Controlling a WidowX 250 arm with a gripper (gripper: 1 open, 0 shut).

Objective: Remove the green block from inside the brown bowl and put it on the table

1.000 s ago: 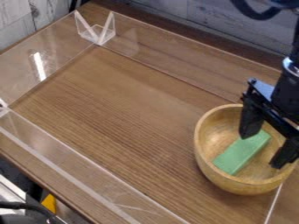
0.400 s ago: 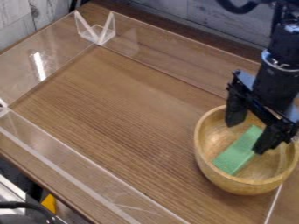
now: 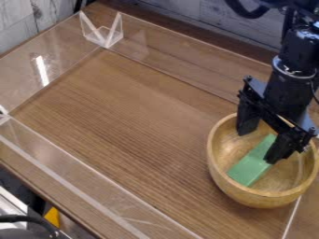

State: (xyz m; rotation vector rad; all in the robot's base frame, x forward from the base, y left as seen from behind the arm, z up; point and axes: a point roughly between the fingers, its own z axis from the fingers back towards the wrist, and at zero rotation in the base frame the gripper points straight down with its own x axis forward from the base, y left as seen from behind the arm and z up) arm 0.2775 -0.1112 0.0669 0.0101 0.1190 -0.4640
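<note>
We have the hand (image 3: 277, 135) pointing down with its fingers spread wide over the brown bowl (image 3: 237, 182), straddling the upper end of the green block (image 3: 256, 164) lying inside, so it can close on it and carry it to the bench (image 3: 137, 121).

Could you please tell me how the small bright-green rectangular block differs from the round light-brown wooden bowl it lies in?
The small bright-green rectangular block is flat and straight-edged; the round light-brown wooden bowl is curved with a thick rim. The block is far smaller, spanning only part of the bowl's width. The block lies inside the bowl, while the bowl rests directly on the dark wood-grain table. Both look plain and matte.
</note>
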